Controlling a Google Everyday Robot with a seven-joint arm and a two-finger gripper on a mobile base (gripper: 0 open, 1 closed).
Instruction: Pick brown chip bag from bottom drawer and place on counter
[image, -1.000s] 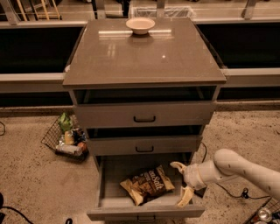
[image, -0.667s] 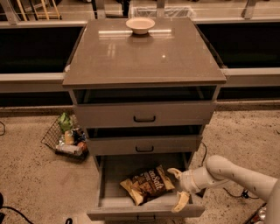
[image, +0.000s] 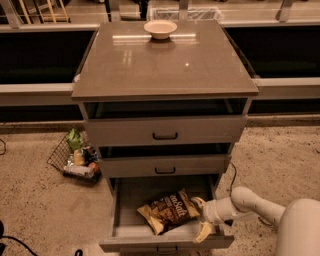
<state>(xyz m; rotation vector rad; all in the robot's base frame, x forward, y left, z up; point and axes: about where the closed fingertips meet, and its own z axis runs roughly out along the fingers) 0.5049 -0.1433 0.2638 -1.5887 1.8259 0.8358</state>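
Gripper (image: 199, 218) sits low in the right side of the open bottom drawer (image: 150, 192). It is at the end of my one arm, which comes in from the right. Its two fingers are spread wide, one toward the back of the drawer and one toward the front lip.

The brown chip bag (image: 167, 210) lies flat on the drawer floor, just to the left of the gripper. Its long side runs left to right across the drawer, a bit slanted, so its right end points at the gripper. That end looks to be right at the gap between the fingers. I cannot tell if they touch it.

I think I should slide a little to the left, then squeeze. The counter (image: 165, 65) is high above, with a bowl (image: 160, 28) near its back edge.
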